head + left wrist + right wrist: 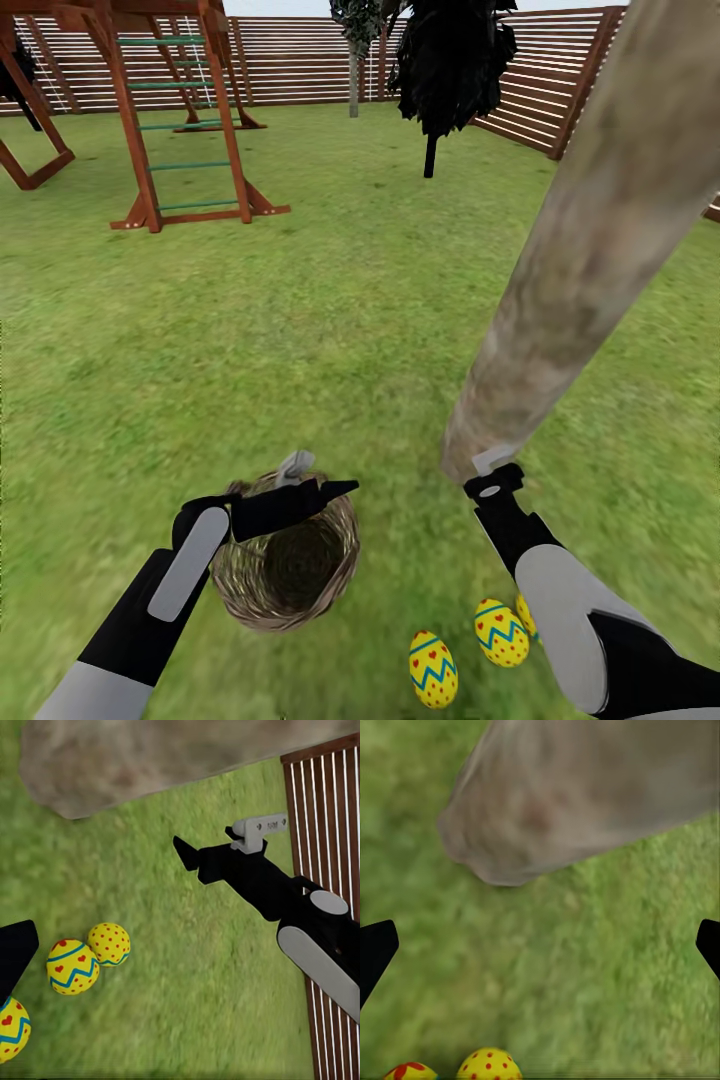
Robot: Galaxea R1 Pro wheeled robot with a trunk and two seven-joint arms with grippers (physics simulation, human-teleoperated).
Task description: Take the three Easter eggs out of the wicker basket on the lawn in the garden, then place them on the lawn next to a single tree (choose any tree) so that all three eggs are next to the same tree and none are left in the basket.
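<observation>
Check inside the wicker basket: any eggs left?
The wicker basket shows only dark woven interior, no egg; the left gripper covers part of the rim. Three Easter eggs lie on the lawn.

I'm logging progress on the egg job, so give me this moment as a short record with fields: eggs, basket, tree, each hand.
eggs: three Easter eggs lie on the lawn, close together, short of the trunk's foot
basket: wicker basket looks empty, tilted up, with the left hand at its rim
tree: pale trunk rises from the grass just beyond the right hand
left hand: grip state unclear
right hand: open, holding nothing, fingertips spread wide over grass
</observation>
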